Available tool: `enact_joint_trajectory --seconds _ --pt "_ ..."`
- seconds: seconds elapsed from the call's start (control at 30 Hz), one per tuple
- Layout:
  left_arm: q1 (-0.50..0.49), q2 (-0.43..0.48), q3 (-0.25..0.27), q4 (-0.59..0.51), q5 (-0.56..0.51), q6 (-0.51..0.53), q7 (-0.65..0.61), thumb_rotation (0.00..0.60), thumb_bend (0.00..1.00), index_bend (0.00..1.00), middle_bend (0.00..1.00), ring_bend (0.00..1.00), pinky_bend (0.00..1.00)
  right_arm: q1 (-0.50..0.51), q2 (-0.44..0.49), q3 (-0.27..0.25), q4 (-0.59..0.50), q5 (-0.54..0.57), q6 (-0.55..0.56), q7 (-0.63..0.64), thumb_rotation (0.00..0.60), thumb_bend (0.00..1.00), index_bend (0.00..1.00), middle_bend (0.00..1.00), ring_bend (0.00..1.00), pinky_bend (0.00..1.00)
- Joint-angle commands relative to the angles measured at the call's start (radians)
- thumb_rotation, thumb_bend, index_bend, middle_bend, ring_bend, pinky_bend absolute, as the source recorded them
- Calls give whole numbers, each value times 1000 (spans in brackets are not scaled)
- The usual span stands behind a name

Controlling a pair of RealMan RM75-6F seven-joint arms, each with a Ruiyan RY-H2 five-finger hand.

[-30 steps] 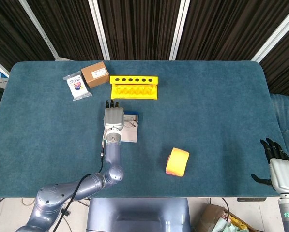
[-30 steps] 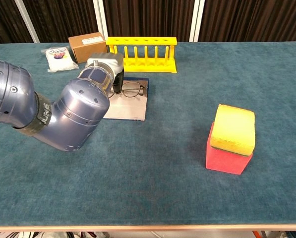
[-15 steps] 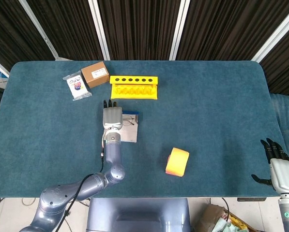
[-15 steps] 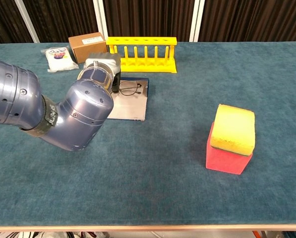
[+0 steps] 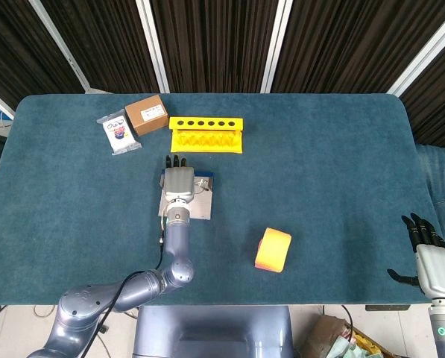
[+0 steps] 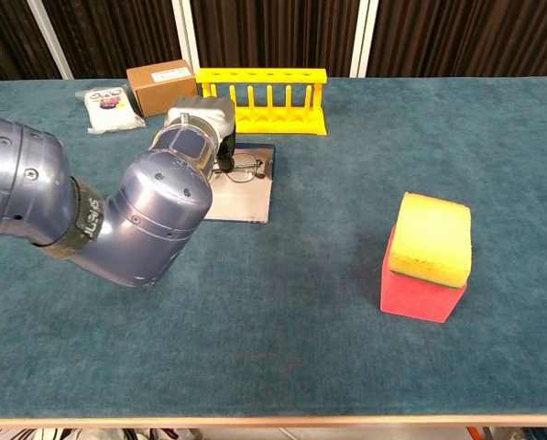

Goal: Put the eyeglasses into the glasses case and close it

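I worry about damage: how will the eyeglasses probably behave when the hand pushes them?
The eyeglasses show thin wire rims, so they probably bend easily and weigh little. Lying on the open glasses case beside the left hand, they may slide rather than roll.

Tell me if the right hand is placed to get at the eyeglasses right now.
Probably not. The right hand sits at the table's near right corner, far from the eyeglasses on the open glasses case; the left hand already hovers over them.
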Motion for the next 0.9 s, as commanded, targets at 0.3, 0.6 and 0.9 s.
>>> enact_joint_trajectory --seconds 0.3,0.6,0.9 --pt "166 186 149 -431 191 182 -41 600 461 162 235 70 295 -1 0 1 -5 0 4 0 600 0 0 0 0 211" --pt "320 335 228 -736 200 145 -194 600 551 0 741 725 770 -1 0 3 -9 7 4 -5 600 0 0 0 0 210" --pt "340 412 200 -827 -27 -28 -272 600 573 0 865 844 828 0 0 4 -9 14 1 -9 600 0 0 0 0 211"
